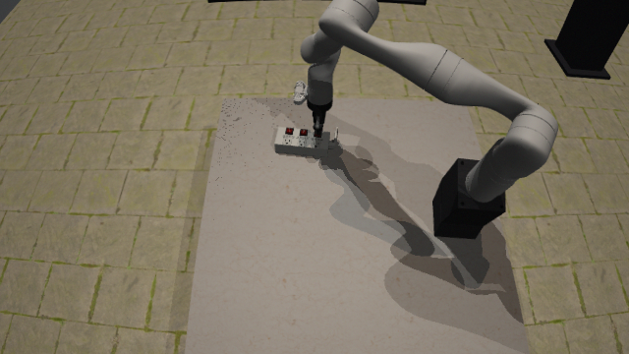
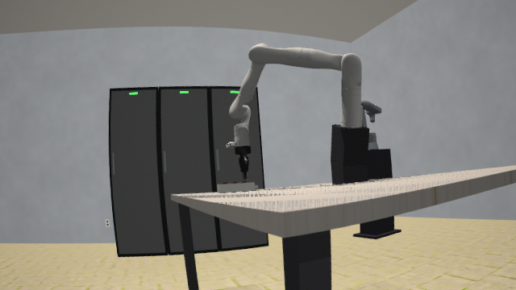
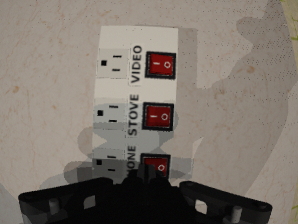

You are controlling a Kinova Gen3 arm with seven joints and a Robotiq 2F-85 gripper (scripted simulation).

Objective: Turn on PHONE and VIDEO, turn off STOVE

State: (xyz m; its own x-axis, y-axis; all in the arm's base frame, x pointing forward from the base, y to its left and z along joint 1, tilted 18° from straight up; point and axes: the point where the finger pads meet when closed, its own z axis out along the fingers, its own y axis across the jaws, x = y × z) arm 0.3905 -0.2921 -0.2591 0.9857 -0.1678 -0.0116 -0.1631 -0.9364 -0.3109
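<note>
The white power strip [image 1: 301,141] lies right way up near the far end of the table; it also shows in the wrist view [image 3: 136,103] and, small, in the exterior view [image 2: 236,186]. It has three red rocker switches: VIDEO [image 3: 161,64], STOVE [image 3: 158,116] and the one by the partly hidden PHONE label [image 3: 154,165]. My gripper [image 1: 317,132] is shut with nothing between the fingers and points straight down onto the PHONE end of the strip. Its fingertips show beside the PHONE label in the wrist view. I cannot tell which way each rocker is tipped.
The arm's black base [image 1: 467,199] stands on the table's right side. A small white part sits on the arm's wrist above the gripper. Dark cabinets [image 2: 183,169] stand beyond the table. The strip lies close to the far and left table edges.
</note>
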